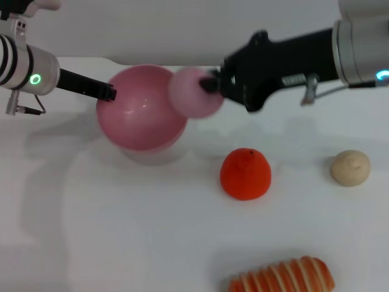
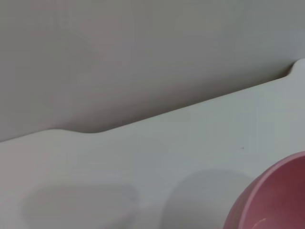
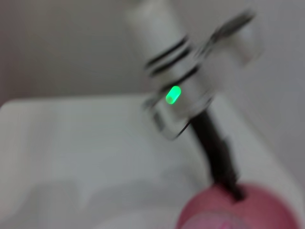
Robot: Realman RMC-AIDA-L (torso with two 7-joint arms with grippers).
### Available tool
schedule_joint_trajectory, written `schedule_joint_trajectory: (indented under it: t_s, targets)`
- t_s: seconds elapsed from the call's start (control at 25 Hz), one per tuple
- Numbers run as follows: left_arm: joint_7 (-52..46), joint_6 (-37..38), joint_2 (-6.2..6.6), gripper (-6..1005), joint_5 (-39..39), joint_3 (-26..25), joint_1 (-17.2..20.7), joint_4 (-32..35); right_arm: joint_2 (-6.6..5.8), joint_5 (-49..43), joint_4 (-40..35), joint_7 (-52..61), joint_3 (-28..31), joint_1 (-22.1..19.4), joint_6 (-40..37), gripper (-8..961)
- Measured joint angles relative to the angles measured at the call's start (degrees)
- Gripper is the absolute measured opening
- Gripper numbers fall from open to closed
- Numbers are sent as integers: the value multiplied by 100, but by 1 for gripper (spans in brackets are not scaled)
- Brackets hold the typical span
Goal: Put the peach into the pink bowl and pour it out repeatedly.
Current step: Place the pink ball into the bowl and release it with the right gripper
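Holding the peach (image 1: pixel 193 92), your right gripper (image 1: pixel 213 83) is clamped on its side, over the bowl (image 1: pixel 143 108) rim. Left gripper (image 1: pixel 111 93) pinches the left rim (smooth plastic, likely slippery). Peach looks light.

No readable text, labels, brands or numbers anywhere.

Left arm (image 1: pixel 24 70): white-silver cylindrical wrist with 3 black bands, 1 green ring light, a thin wire loop beneath; slim black finger (image 1: pixel 88 86) extending from it. In the right wrist view the same white wrist (image 3: pixel 178 81) shows black bands and 1 green light.

Right arm (image 1: pixel 358 42): silver-grey cylindrical wrist with a blue-lit edge, grey cable, metal clip; bulky matte black gripper (image 1: pixel 214 82).
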Motion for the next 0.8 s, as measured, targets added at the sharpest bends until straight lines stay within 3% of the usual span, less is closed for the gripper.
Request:
schedule_joint_trajectory:
  t_s: [0.4,0.6,0.8]
  targets:
    - [130,78,-183,131,6,6,-42,145,-10,30,955,-81,-761,236,1941,78]
    - [173,92,-272,131,11,5,-89,219,-15,36,1553,-107,-838,587,2130,90]
    - [217,92,-300,132,5,5,-115,222,-5,67,1768,-205,-883,687,2259,102]
